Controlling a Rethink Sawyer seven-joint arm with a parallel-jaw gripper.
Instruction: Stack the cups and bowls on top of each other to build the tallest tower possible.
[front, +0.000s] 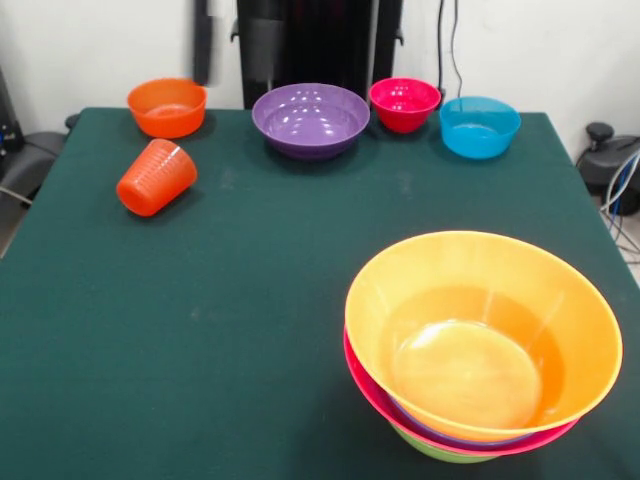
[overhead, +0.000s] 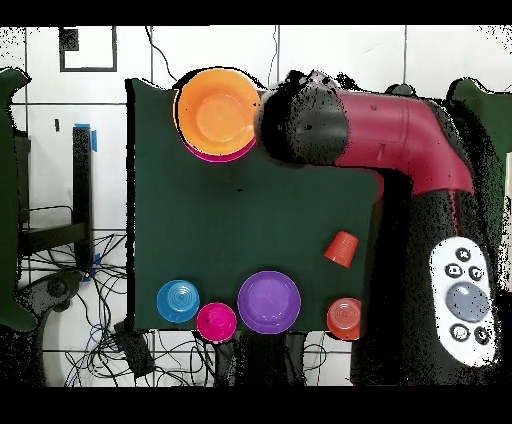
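The tower (front: 480, 350) stands at the table's near right in the front view. A large orange bowl (front: 500, 300) lies on top, over a pink bowl (front: 372, 392) and a green bowl (front: 440, 452) at the bottom. It also shows in the overhead view (overhead: 216, 112). The orange-red cup (front: 156, 177) lies on its side at the left, and shows in the overhead view (overhead: 341, 247). The red arm's black end (overhead: 300, 125) hangs high beside the tower in the overhead view. The gripper is hidden under it but its fingers show at the top of the front view.
Along the far edge stand a small orange bowl (front: 167, 107), a purple bowl (front: 310, 119), a magenta-red bowl (front: 404, 104) and a blue bowl (front: 479, 126). The dark green table (front: 250, 330) ends close in front of the tower. Cables hang off the sides.
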